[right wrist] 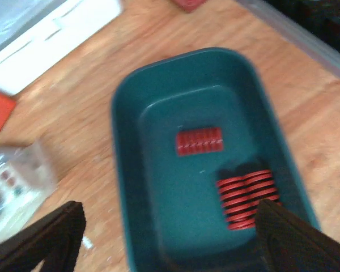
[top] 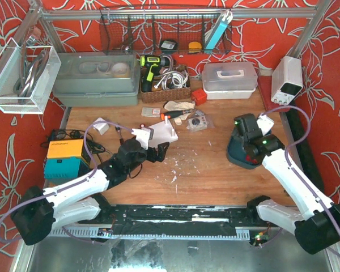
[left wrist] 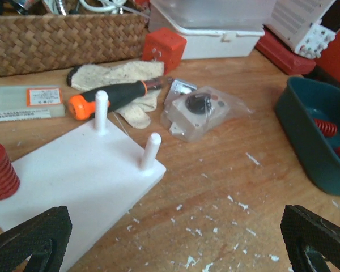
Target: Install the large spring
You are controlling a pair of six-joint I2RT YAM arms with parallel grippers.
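Wooden tabletop [top: 215,170]: large spring [right wrist: 246,195] is left unpicked in bin [right wrist: 124,170].
Right hand [right wrist: 170,238] is held spread above it, left hand [left wrist: 175,243] spread beside peg board [left wrist: 73,170]; installation judged pending.

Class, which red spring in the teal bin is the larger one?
The long spring by the teal bin's side wall; the short spring in the middle is narrower.

A red wall covering [top: 272,39] with white flower outlines is wrapping the space on three sides. A wooden tabletop [top: 215,175], flecked with white chips, is lying under even light. A metal rail [top: 73,14] is running along the back, carrying a wire basket [top: 116,34]. A clear bin [top: 17,96] is hanging at the left.
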